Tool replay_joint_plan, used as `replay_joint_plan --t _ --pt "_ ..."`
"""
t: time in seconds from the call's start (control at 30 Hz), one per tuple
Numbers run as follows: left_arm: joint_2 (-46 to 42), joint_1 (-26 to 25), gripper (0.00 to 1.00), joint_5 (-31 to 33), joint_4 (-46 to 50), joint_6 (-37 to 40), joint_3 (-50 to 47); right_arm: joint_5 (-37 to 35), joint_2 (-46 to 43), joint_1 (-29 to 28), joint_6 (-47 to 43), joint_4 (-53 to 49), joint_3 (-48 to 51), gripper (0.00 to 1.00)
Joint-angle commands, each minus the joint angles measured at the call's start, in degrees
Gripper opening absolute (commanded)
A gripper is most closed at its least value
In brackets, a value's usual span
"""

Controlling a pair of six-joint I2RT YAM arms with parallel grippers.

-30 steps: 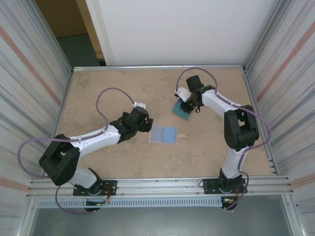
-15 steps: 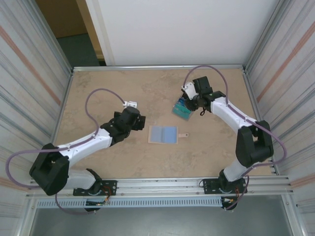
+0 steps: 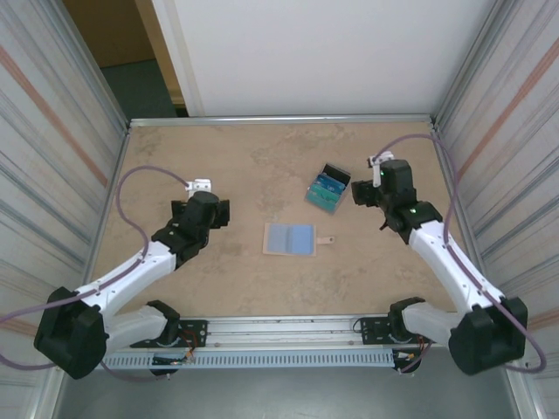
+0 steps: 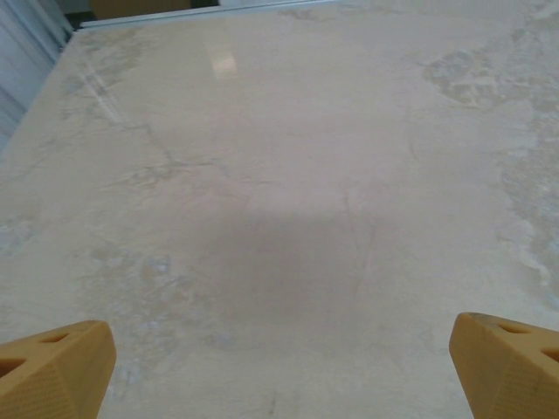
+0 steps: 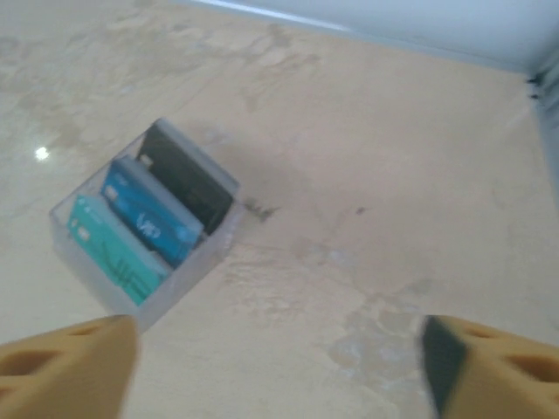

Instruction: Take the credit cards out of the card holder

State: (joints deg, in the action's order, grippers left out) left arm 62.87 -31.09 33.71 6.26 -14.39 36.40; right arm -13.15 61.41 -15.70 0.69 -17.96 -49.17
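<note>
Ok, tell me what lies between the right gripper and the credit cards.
Only bare table, seen in the right wrist view, between the right gripper and the clear tray holding the credit cards.

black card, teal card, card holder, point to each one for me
black card (image 5: pixel 189 183), right wrist view, centre of its face
teal card (image 5: pixel 110 250), right wrist view, centre of its face
card holder (image 3: pixel 289 237), top external view, centre of pale blue inner face

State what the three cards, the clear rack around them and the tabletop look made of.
Cards: likely glossy plastic, thin, stiff, printed. Clear rack: probably transparent acrylic; cards show through its walls. Tabletop: marble-look, semi-gloss surface, veined, with a light glare; stone or laminate, cannot tell.
</note>
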Motion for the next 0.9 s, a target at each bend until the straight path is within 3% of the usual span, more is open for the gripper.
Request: replay_joint_plan --t 0.0,0.23,0.5,0.73,0.87 --pt "-2.1 1.7 0.99 2.7 -3.5 2.7 -1.9 -5.3 -4.3 1.4 8.4 0.2 2.9 0.99" --pt "-2.4 7.4 0.99 -0.3 -10.7 5.9 -5.0 -14.0 -14.8 2.8 14.9 1.4 9.5 0.99" --pt "0.3 14.9 0.99 -8.4 -22.0 11.8 -7.7 -19.7 -17.5 4.2 16.5 0.4 11.0 0.99" --pt "3.8 21.1 0.99 -14.2 -36.2 16.2 -11.9 -18.5 -18.8 5.8 18.8 1.5 12.7 0.99" --pt "6.6 22.4 0.99 -14.5 -38.8 19.3 -11.8 -19.5 -19.2 6.7 20.2 2.1 13.6 0.99"
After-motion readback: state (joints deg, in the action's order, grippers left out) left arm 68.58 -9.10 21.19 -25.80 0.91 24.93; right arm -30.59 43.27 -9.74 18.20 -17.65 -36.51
